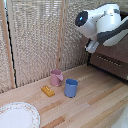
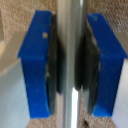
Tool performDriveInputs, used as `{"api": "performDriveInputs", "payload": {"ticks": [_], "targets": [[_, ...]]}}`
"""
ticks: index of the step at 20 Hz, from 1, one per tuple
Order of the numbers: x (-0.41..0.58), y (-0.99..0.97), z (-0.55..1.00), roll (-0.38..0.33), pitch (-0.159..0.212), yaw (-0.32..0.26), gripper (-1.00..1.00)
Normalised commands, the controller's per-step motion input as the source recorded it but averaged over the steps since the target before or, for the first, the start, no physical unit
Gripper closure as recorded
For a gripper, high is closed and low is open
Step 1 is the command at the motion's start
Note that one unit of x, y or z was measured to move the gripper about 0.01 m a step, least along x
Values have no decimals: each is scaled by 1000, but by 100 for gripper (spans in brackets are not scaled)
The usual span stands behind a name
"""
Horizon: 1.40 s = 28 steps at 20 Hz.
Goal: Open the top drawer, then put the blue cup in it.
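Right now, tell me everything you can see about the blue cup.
The blue cup is a medium-blue, matte, cylindrical mug standing upright on the light wooden table, mouth open upward. No handle can be made out from this angle. It stands close beside the pink mug, with a small orange block toward the exterior view's left. Nothing grips it; the claw is away at the dresser.

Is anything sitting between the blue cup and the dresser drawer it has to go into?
Nothing visible does. The blue cup stands on bare table with the pink mug and an orange block on its far side from the dresser. The end effector straddles the silver handle.
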Motion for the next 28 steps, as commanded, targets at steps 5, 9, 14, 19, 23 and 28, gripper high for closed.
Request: {"api": "performDriveInputs", "payload": {"ticks": [5,9,14,19,23,28], "targets": [[-155,-10,399,38,-31,29,-100],[-154,171,319,255,-109,-61,-100],[-18,537,171,260,-58,-113,-100],[8,627,5,181,0,-137,-100],[152,517,0,163,75,-170,-100],[282,375,0,203,147,-189,-100]]}}
